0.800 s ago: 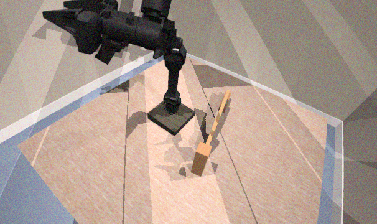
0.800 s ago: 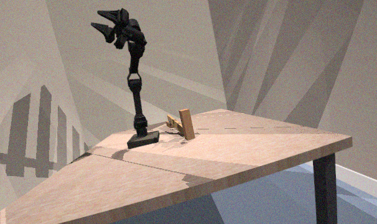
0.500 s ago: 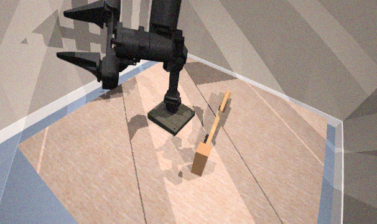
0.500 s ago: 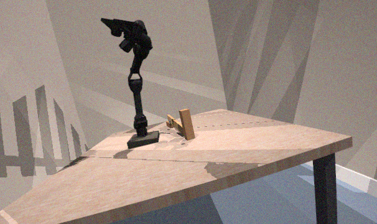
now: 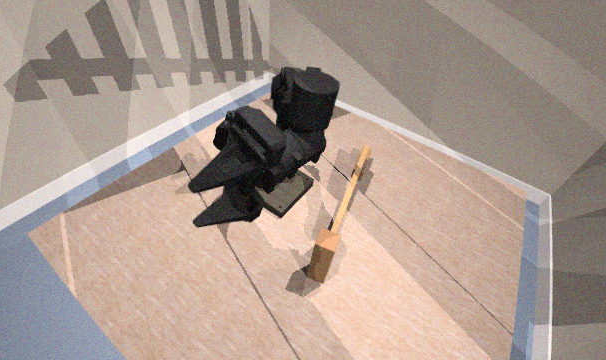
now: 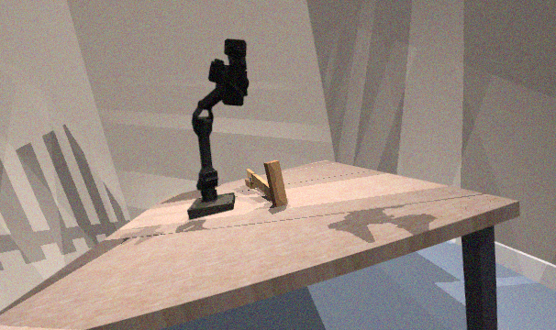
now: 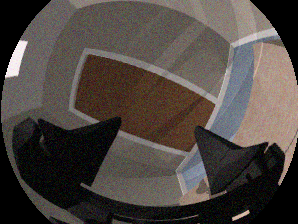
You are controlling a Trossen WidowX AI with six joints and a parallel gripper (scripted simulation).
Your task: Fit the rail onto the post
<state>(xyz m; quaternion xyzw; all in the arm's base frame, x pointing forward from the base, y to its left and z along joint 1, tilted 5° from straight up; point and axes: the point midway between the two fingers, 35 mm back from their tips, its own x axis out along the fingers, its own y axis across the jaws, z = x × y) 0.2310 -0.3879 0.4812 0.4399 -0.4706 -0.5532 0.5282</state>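
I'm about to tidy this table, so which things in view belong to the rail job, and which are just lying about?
Part of the job:
- wooden rail
- wooden post
- low footboard block, at the rail's far end
- the arm's open claw

Just lying about:
- nothing that I can make out

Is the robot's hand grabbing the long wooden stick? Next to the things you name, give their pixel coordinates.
No, the gripper (image 5: 192, 205) (image 7: 158, 125) is spread open up in the air, well away from the wooden rail (image 5: 346, 200).
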